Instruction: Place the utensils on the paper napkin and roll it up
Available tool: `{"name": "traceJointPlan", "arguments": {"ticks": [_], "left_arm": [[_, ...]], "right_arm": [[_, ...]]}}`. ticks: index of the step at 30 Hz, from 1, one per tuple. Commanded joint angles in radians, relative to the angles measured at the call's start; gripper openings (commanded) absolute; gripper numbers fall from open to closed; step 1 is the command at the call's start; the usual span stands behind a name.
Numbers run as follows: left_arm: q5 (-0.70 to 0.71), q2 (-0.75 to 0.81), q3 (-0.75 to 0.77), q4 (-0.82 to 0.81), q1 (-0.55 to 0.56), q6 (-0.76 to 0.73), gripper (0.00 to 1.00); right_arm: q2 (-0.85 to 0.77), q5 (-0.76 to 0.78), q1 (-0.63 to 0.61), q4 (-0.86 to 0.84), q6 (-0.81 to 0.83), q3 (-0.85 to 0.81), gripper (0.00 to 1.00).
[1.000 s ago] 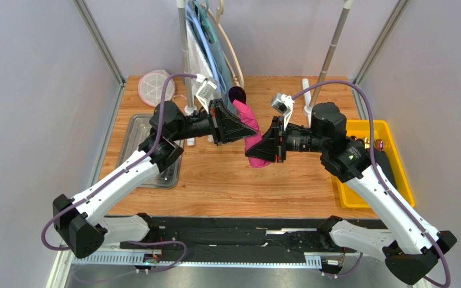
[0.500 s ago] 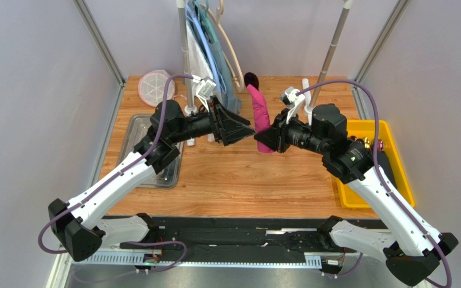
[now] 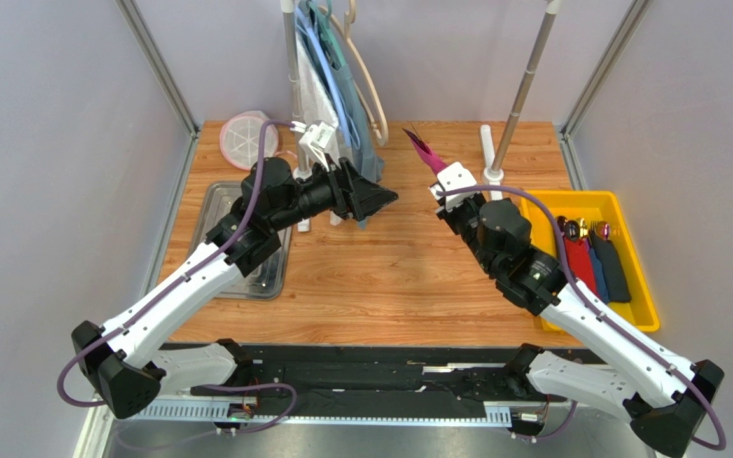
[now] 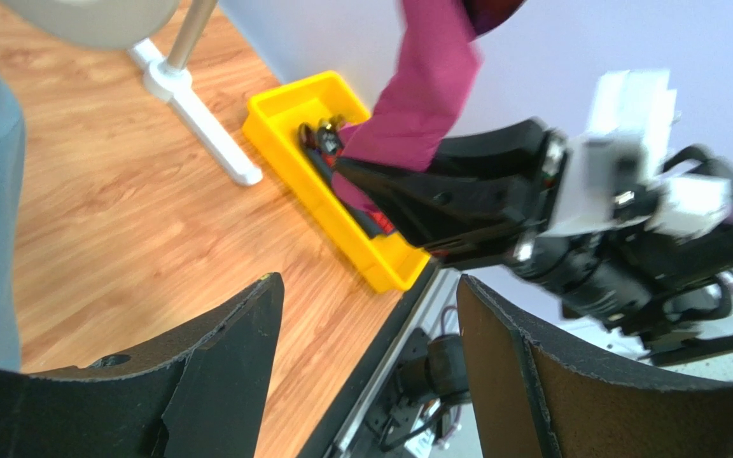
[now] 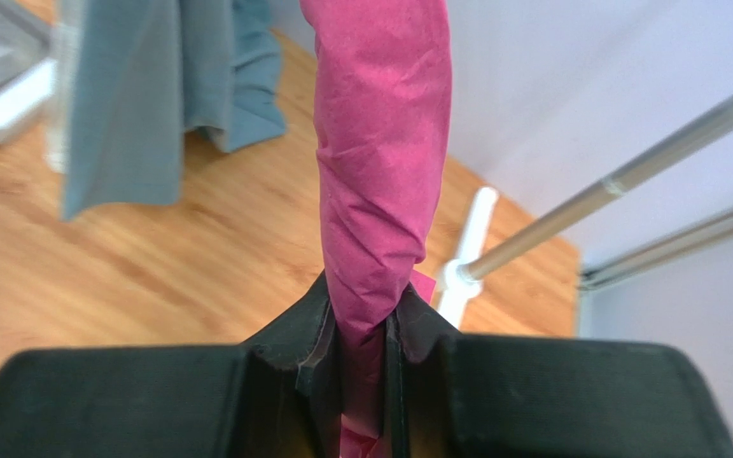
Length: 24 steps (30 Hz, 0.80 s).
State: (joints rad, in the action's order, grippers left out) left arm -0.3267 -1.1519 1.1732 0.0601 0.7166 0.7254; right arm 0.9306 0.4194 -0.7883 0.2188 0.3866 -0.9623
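Right gripper [image 5: 366,315] pinches rolled magenta-pink paper napkin [image 5: 380,143] aloft near wooden table [image 3: 389,277] far edge. Left gripper [image 4: 368,286] gapes wide, empty.

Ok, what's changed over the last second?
The left gripper let go of the napkin roll and drew back left, jaws open. The right gripper, now holding the roll alone, swung it away and to the right, nearer the yellow bin. The bin, metal tray and hanging cloth stayed put.

Bright even light, soft shadows, wrist views slightly blurred.
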Motion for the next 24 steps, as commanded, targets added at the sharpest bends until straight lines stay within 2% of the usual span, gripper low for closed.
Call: {"name": "traceJointPlan", "arguments": {"ticks": [1, 5, 8, 12, 14, 18, 19, 21, 24], "left_arm": [[-0.032, 0.011, -0.029, -0.198, -0.002, 0.049, 0.76], [-0.067, -0.008, -0.053, -0.321, 0.007, 0.008, 0.78], [-0.098, -0.011, -0.061, -0.353, 0.003, -0.058, 0.75], [-0.003, -0.006, -0.023, -0.208, -0.022, -0.055, 0.75], [-0.026, 0.0, -0.011, -0.167, -0.045, -0.07, 0.74], [-0.205, 0.037, 0.061, -0.065, -0.121, -0.274, 0.78], [-0.278, 0.04, 0.072, 0.016, -0.176, -0.29, 0.78], [-0.356, 0.05, 0.1, 0.076, -0.236, -0.307, 0.78], [-0.507, 0.034, 0.152, 0.2, -0.299, -0.334, 0.8]], "right_arm": [[-0.05, 0.14, -0.022, -0.262, 0.218, 0.023, 0.0], [-0.061, 0.14, -0.035, -0.271, 0.235, 0.034, 0.0], [-0.062, 0.162, -0.037, -0.337, 0.291, 0.051, 0.0], [-0.073, 0.179, -0.039, -0.499, 0.449, 0.126, 0.0], [-0.085, 0.159, -0.038, -0.565, 0.544, 0.149, 0.0], [-0.157, 0.059, -0.038, -0.627, 0.759, 0.233, 0.0], [-0.182, 0.026, -0.038, -0.63, 0.797, 0.288, 0.0], [-0.289, -0.112, -0.04, -0.61, 0.915, 0.342, 0.0], [-0.389, -0.295, -0.043, -0.55, 1.061, 0.45, 0.0]]}}
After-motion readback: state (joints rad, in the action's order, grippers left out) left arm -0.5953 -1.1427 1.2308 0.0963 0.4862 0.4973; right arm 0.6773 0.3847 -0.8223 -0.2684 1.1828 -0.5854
